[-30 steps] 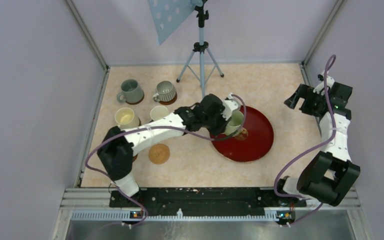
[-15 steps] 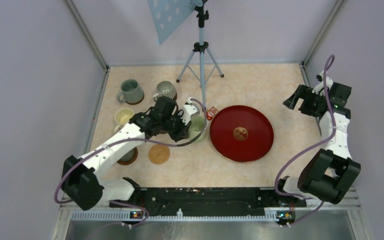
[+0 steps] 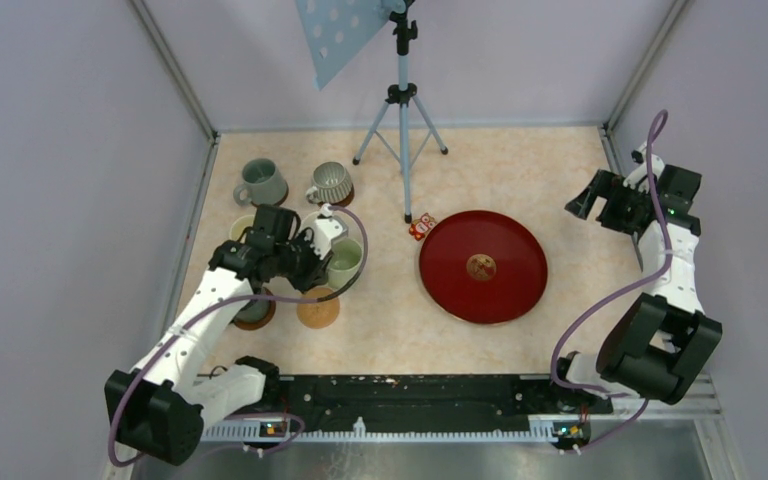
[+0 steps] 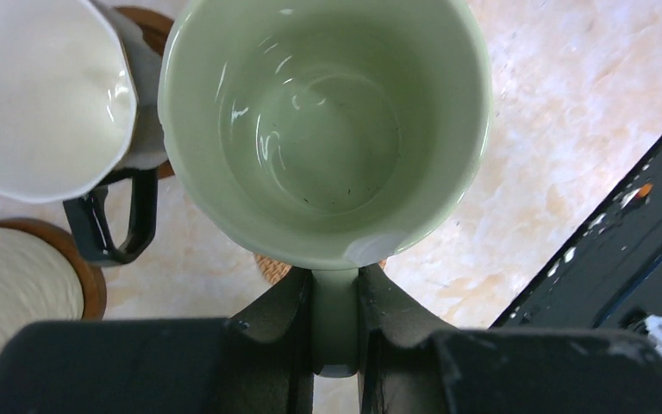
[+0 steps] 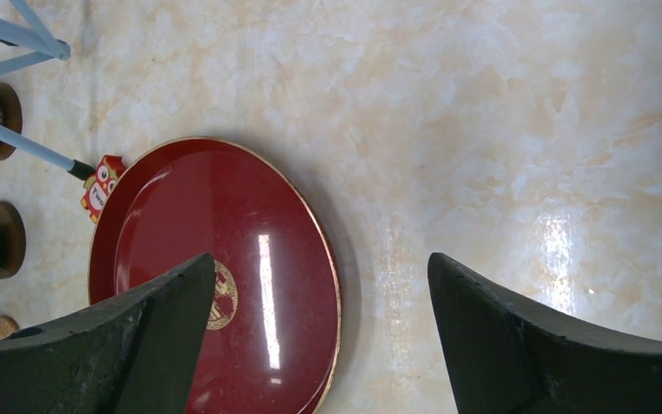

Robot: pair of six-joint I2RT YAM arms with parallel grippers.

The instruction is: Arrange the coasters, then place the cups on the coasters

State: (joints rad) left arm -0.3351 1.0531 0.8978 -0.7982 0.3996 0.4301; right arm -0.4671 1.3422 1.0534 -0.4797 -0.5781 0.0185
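Gold emblem point(image 3: 479, 266) on red tray point(image 3: 512, 238), unreadable

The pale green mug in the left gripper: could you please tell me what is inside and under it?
The pale green mug is empty inside, only shiny glaze. Below its near rim a sliver of wooden coaster shows; the mug covers the rest beneath.

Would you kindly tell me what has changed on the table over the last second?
The left gripper, holding the pale green mug by its handle throughout, carried it leftward from over the red tray to near the bare coaster. The right gripper stayed open and raised; the tray and the other mugs did not move.
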